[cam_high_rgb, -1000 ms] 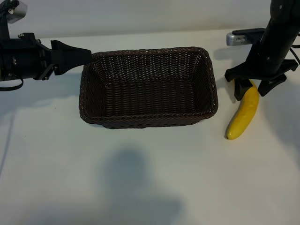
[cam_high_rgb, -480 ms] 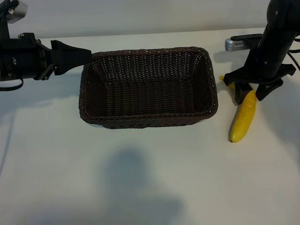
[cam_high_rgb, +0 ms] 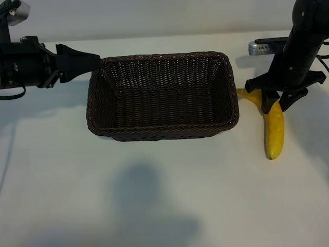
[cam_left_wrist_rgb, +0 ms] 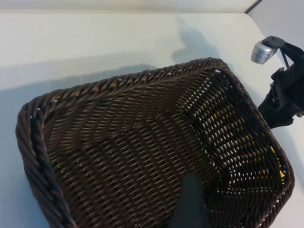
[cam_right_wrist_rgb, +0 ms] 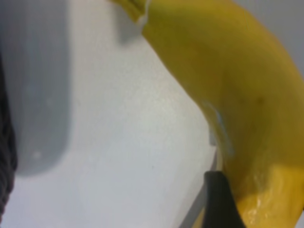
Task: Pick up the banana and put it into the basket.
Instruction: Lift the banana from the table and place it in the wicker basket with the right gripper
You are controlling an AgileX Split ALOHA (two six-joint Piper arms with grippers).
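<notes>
The yellow banana (cam_high_rgb: 274,131) lies on the white table just right of the dark-brown wicker basket (cam_high_rgb: 164,133), its length pointing toward the front edge. My right gripper (cam_high_rgb: 276,103) comes down over the banana's upper part, one finger pressed on each side, shut on it. In the right wrist view the banana (cam_right_wrist_rgb: 237,85) fills the right half of the frame, with one dark fingertip (cam_right_wrist_rgb: 221,199) against its skin. My left gripper (cam_high_rgb: 97,63) hangs open, level with the basket's left rim. The basket (cam_left_wrist_rgb: 33,142) has nothing in it.
The white table (cam_high_rgb: 154,195) stretches out in front of the basket, with a soft shadow on it. The right arm (cam_left_wrist_rgb: 285,99) shows beyond the basket's far end in the left wrist view. The table's back edge meets a pale wall.
The right gripper's fingers have closed in on the banana. The banana swung from slanting to lying straight toward the front edge. The left arm has not moved.
</notes>
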